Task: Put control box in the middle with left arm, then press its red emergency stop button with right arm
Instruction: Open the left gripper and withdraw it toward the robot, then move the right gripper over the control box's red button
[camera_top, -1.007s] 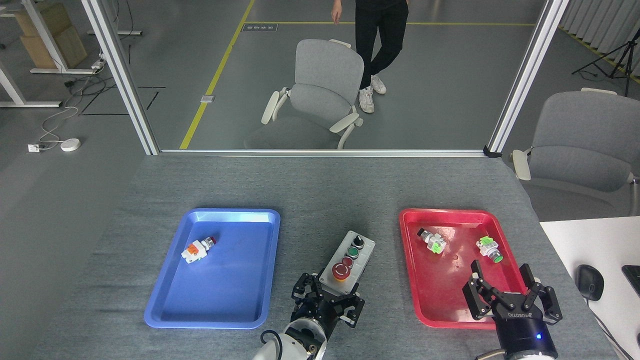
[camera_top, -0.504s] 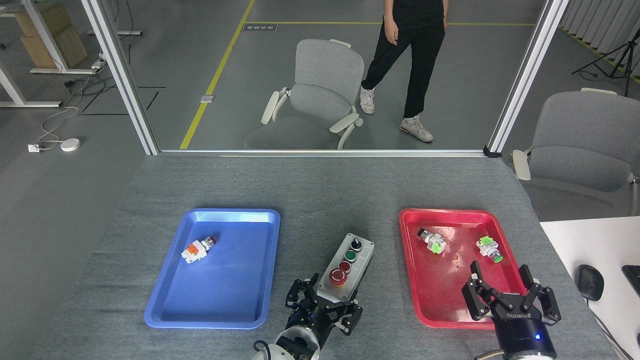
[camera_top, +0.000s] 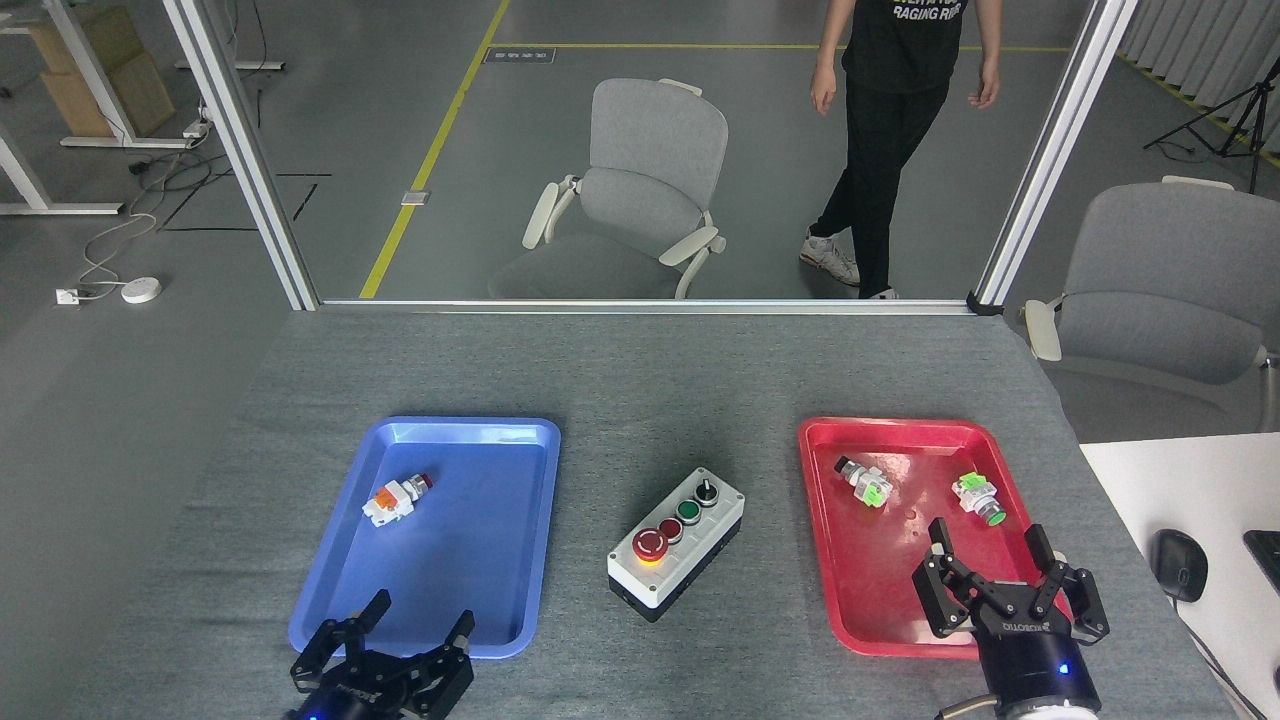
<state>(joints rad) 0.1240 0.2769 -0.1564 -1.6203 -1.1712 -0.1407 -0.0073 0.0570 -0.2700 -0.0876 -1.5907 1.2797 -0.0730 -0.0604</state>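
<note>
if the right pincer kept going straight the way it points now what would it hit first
Probably the floor of the red tray, which the open right pincer already hangs over. Further along sit the green-tipped switch parts, roughly in line. Its height above the tray is unclear from this view.

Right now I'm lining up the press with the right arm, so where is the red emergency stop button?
In the head view, the red emergency stop button sits at the near-left end of the control box, on the bare tabletop between the blue tray and red tray.
</note>
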